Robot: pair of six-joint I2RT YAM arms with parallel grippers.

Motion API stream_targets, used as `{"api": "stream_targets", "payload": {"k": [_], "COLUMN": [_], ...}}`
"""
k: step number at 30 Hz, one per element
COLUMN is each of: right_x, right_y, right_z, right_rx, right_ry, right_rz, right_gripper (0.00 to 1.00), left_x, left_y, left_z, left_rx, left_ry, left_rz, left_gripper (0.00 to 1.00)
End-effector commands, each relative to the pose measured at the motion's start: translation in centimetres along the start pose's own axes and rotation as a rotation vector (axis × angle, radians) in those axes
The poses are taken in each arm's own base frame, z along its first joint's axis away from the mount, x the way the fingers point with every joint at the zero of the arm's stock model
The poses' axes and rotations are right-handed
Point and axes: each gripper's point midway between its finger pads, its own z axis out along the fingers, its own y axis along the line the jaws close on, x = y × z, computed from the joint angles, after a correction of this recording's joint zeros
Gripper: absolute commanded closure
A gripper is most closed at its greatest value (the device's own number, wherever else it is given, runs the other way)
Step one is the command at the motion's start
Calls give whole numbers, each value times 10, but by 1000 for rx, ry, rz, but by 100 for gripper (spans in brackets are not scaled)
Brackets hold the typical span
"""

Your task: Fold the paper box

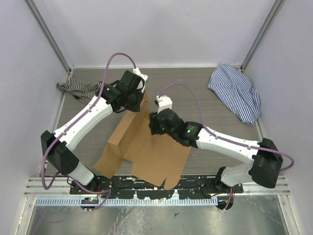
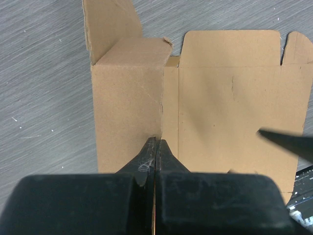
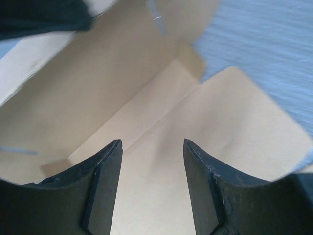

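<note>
the paper box [image 1: 156, 156] lies mid-way on the grey table [image 1: 230, 122], one wall folded upright. the left gripper [image 2: 155, 147] has its jaws pinched together on that wall's far edge. the right gripper [image 3: 151, 147], jaws apart, hovers over the flat panel beside the crease.

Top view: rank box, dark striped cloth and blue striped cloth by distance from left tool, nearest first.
1. box, centre, pinched in the left tool.
2. dark striped cloth, back left.
3. blue striped cloth, back right.
</note>
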Motion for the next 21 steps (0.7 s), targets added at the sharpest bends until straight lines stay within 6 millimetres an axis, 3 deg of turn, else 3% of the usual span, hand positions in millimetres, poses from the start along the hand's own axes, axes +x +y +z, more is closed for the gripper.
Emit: {"api": "stream_targets", "payload": {"k": [1, 5, 11, 16, 21], "right_x": [-32, -52, -83, -121, -136], "right_y": [-49, -92, -150, -170, -159], "right_z": [-19, -22, -5, 10, 41], "right_rx": [123, 172, 145, 120, -25], "right_ry": [-57, -76, -62, -98, -49], "right_rz": [7, 66, 168, 181, 194], "right_gripper": [42, 42, 43, 43, 43], "left_x": [1, -4, -6, -6, -1], "left_y": [1, -4, -20, -33, -18], "left_z": [-4, -4, -4, -8, 0], "left_rx": [-6, 32, 134, 207, 111], "left_ry": [22, 12, 16, 11, 44], "left_rz": [41, 91, 168, 170, 146], "left_gripper": [100, 100, 100, 100, 100]}}
